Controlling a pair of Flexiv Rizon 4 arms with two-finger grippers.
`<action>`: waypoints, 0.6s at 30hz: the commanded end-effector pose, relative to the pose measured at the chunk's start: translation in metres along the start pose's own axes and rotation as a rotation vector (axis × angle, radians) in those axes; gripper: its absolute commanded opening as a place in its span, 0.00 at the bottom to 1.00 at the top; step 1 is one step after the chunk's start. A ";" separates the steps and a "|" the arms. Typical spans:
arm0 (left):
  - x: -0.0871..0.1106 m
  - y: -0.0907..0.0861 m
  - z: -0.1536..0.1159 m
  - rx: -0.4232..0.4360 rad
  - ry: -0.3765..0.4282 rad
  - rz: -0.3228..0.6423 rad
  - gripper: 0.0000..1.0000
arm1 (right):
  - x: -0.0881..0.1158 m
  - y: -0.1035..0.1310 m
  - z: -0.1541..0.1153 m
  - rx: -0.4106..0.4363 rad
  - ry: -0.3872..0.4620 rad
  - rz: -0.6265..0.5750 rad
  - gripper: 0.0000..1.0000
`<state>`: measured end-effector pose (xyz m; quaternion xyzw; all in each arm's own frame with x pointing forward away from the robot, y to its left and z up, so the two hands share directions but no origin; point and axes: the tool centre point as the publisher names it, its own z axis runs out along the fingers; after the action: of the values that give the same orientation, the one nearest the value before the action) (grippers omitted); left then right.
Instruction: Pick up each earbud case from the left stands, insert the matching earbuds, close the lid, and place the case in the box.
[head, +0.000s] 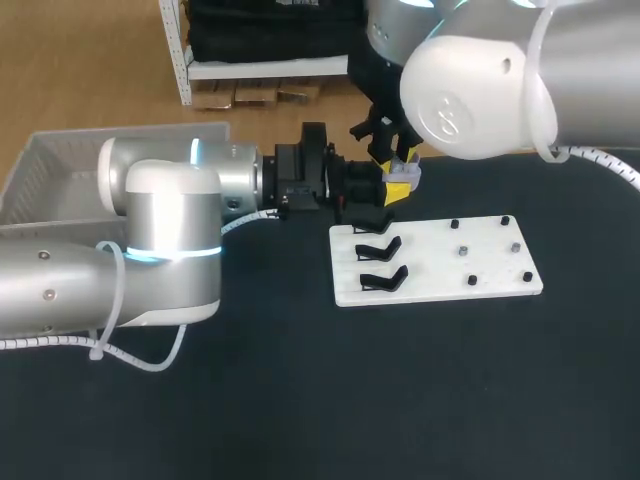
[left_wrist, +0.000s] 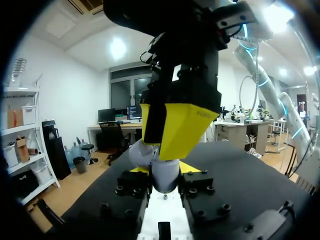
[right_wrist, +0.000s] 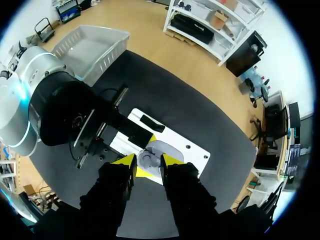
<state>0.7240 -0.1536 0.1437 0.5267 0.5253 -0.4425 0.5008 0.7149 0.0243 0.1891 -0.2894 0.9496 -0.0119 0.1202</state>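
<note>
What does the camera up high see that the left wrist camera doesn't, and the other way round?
Only the head view shows the white basket at the far left, the black stands in a row on the white board, and the small pegs beside them. Only the left wrist view shows the right gripper huge and close, right over the earbud case. Both show the earbud case held in the left gripper, the right gripper above it, and the white board.

Surface: my black table | directly on it: white board, flat, under and ahead of my right claw | board carries black stands nearer the claw, small pegs farther off.
</note>
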 end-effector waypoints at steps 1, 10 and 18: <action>0.000 -0.001 0.000 -0.004 -0.005 0.003 0.00 | 0.003 -0.001 -0.001 0.008 -0.009 -0.001 0.29; 0.000 -0.001 0.000 -0.004 -0.005 0.003 0.00 | -0.014 -0.011 -0.032 -0.046 -0.090 0.062 0.33; 0.000 -0.001 0.000 -0.004 -0.005 0.003 0.00 | -0.053 -0.045 -0.011 -0.055 -0.122 0.211 0.32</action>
<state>0.7237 -0.1536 0.1442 0.5268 0.5250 -0.4427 0.5009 0.7591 0.0145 0.2263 -0.1970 0.9627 0.0427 0.1806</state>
